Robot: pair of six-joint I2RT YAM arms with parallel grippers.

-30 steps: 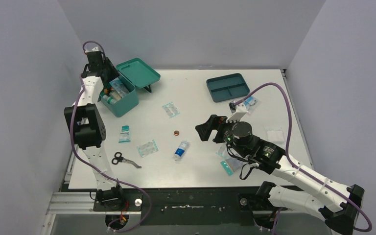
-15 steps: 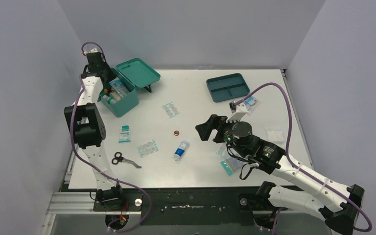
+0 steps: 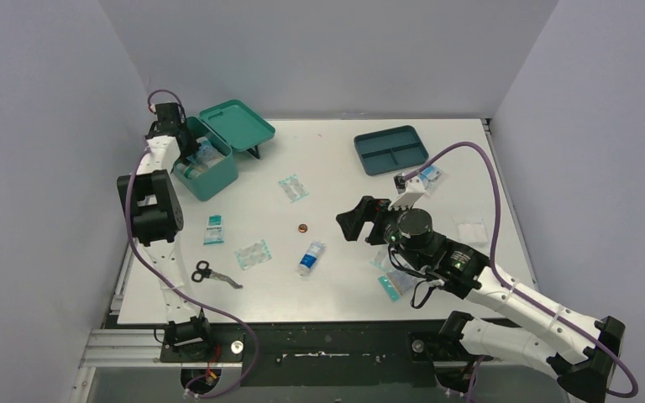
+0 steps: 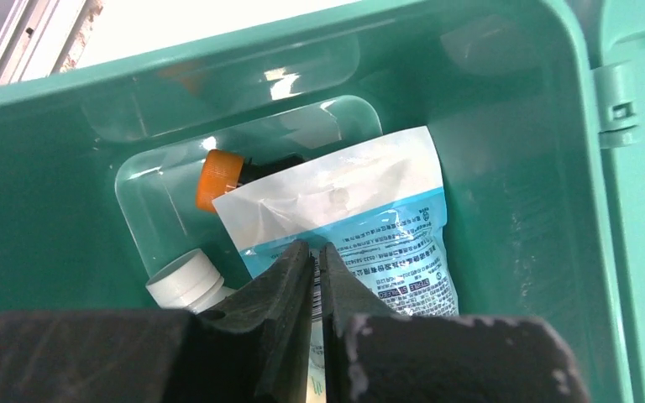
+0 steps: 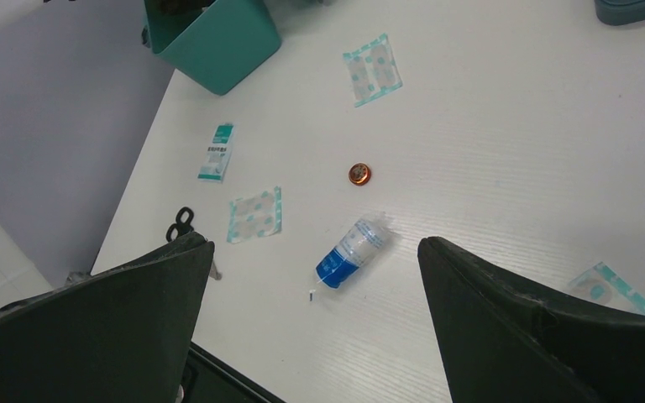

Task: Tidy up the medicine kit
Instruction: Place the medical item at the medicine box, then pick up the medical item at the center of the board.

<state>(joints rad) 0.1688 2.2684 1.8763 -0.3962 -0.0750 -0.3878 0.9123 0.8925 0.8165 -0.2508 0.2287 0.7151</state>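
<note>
Since a second ago the left arm has dropped lower and its gripper (image 4: 312,248) has reached down into the medicine kit (image 3: 216,176); the right arm has not shifted. The kit sits at the far left of the table (image 3: 344,151), and its lid (image 3: 237,124) is open on the far right side. Inside, a white-and-blue pouch (image 4: 361,210) lies flat, partly covering a bottle with an orange cap (image 4: 218,178), and a white-capped bottle (image 4: 183,279) lies beside it. The left gripper's fingers are drawn almost together – only a thin slit shows between them – with the tips just over the pouch. Whether they pinch it cannot be told.

On the table near the kit lie a teal-edged plaster packet (image 3: 293,187), a small white-and-teal sachet (image 3: 213,229), a second plaster packet (image 3: 253,253) and black-handled scissors (image 3: 215,274) close to the near left edge. Toward the middle are a small round brown tin (image 3: 302,227) and a blue-and-clear bottle (image 3: 311,257) lying on its side.

The right gripper (image 3: 351,225) hangs above the table right of the tin – its jaws spread wide, holding nothing. A darker divided tray (image 3: 391,149) stands at the far right, with a blue-white packet (image 3: 428,175) just beside its near corner. Another teal-edged packet (image 3: 389,286) lies partly under the right arm.
</note>
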